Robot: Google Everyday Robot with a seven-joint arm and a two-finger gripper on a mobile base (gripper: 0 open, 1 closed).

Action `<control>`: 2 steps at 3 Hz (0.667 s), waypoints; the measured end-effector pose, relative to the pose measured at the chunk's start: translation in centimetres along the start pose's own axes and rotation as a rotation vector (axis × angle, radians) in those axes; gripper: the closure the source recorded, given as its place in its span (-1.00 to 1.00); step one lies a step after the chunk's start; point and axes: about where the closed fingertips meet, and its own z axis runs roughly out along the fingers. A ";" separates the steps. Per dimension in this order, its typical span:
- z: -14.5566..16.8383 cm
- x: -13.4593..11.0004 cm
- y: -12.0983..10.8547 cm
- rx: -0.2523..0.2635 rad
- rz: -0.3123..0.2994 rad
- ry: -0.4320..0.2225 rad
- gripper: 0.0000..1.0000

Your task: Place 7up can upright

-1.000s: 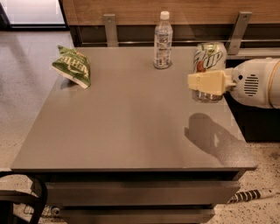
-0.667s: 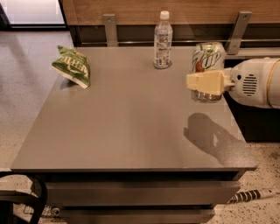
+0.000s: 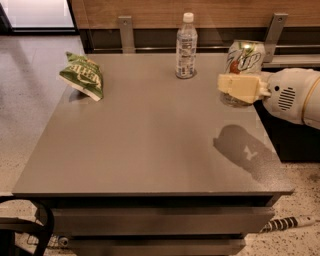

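As the robot's white arm (image 3: pixel 295 95) reaches in from the right of the frame, we see its tool (image 3: pixel 235 88) closed on the 7up can (image 3: pixel 245 59). One cream-coloured finger (image 3: pixel 242 89) lies across the front of the can's lower half, and the other is hidden behind it. The can stands upright in that grip, its red-and-green logo facing us and its shiny top rim uppermost, over the far right part of the grey counter (image 3: pixel 150 145). Its base is clear of the surface. A dark shadow (image 3: pixel 242 150) of can and arm falls on the counter nearer to us, apart from the can itself.

To the left of the can, near the counter's back edge, we find a clear plastic bottle (image 3: pixel 186 47) with a white cap, standing upright and well apart from the tool. Near the far left corner lies a green snack bag (image 3: pixel 82 75), crumpled, its printed face turned up, close to the counter's left edge. The bag and the bottle are well apart from each other, with bare grey surface between them.

Behind the counter we see a wood-panelled wall (image 3: pixel 225 7) and two grey metal brackets (image 3: pixel 126 32), one well to the left of the bottle and one just to the right of the can. A speckled floor (image 3: pixel 30 100) shows to the left, and grey panels (image 3: pixel 160 220) run below the counter's front edge.
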 end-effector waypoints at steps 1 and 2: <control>1.3 -0.1 -1.9 -0.054 -0.018 -0.124 1.00; 3.6 0.5 0.1 -0.140 -0.283 -0.164 1.00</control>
